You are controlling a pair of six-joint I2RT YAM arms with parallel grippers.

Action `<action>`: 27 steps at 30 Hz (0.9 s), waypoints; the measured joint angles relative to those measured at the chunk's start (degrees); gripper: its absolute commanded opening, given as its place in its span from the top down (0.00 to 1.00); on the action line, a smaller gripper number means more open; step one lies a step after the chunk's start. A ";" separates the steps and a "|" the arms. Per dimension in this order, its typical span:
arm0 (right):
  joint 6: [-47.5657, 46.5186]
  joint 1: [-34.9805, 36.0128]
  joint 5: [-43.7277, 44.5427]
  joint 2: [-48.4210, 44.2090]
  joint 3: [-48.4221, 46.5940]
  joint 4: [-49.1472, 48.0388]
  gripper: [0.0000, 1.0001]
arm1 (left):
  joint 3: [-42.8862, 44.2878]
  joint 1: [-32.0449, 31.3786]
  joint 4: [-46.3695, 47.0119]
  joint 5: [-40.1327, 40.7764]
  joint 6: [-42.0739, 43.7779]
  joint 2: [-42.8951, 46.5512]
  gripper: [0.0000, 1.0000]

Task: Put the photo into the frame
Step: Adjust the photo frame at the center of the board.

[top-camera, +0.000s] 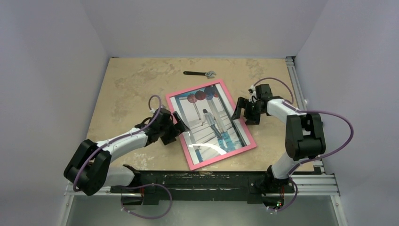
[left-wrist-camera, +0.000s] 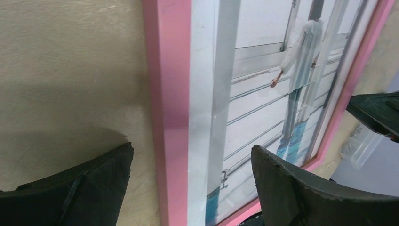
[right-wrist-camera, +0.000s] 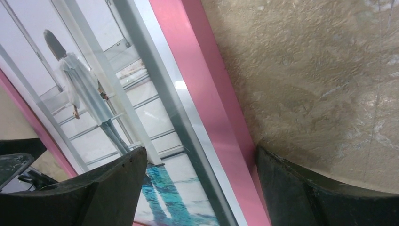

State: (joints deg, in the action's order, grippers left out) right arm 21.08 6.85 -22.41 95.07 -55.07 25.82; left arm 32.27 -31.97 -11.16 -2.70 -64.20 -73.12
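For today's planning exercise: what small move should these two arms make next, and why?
Probably lift the left gripper and right gripper straight up: both are open astride long edges of the frame, and the photo already shows inside it.

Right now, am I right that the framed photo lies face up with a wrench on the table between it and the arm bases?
Not quite: the top view shows the wrench beyond the frame's far end; the photo does lie face up.

The frame [left-wrist-camera: 171, 94] has smooth, satin pink moulding and a glossy clear pane [right-wrist-camera: 181, 89] catching glare over the paper photo [right-wrist-camera: 89, 94], the table [right-wrist-camera: 320, 80] is rough, mottled and stone-like, and the left gripper [left-wrist-camera: 192, 148] has matt black fingers [left-wrist-camera: 301, 188] with gritty edges.
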 measured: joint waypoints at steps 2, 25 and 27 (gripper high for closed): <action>-0.07 -0.02 -0.04 -0.33 0.35 -0.20 0.16 | -0.15 0.02 2.86 -1.18 -0.61 -1.09 0.07; 1.16 1.14 -1.31 -13.42 14.88 -6.80 0.19 | 15.41 0.72 -5.29 -0.85 7.93 -14.67 0.05; 1.51 1.68 -1.79 -13.97 15.52 -6.99 0.19 | 16.92 1.14 -7.04 -0.39 9.25 -15.08 0.05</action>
State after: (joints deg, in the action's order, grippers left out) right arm 22.59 8.54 -24.21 81.10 -39.55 18.83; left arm 49.19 -30.83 -18.20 -3.09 -54.96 -88.20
